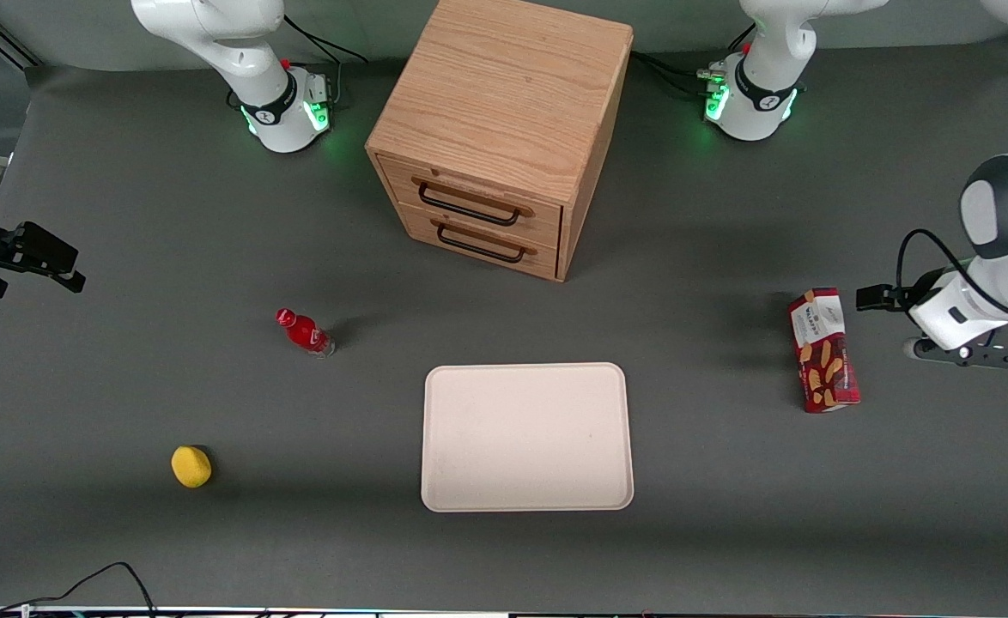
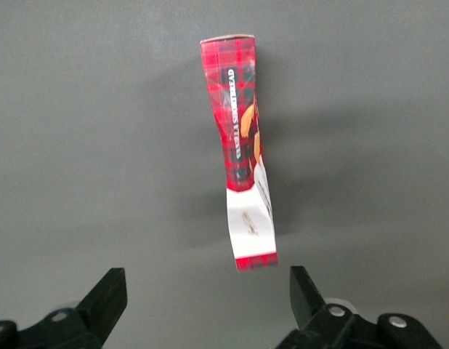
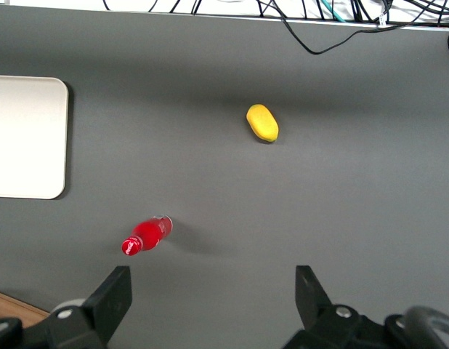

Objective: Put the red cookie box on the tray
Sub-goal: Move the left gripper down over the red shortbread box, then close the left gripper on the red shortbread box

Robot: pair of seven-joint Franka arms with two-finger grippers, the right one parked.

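Note:
The red cookie box [image 1: 823, 350] stands on its long narrow side on the grey table toward the working arm's end, its white-labelled end pointing away from the front camera. In the left wrist view the box [image 2: 243, 160] lies ahead of the fingers, white end closest to them, and nothing sits between them. My left gripper [image 1: 961, 354] hovers beside the box, farther toward that end of the table; it [image 2: 206, 298] is open and not touching the box. The cream-white tray [image 1: 527, 506] rests near the table's middle, nearer the front camera than the cabinet, with nothing on it. The tray's corner [image 3: 28, 138] also shows in the right wrist view.
A wooden two-drawer cabinet [image 1: 504, 129] stands at the table's middle, farther from the front camera than the tray. A small red bottle [image 1: 305, 332] and a yellow lemon-like object [image 1: 191, 466] lie toward the parked arm's end. Cables run along the table's near edge.

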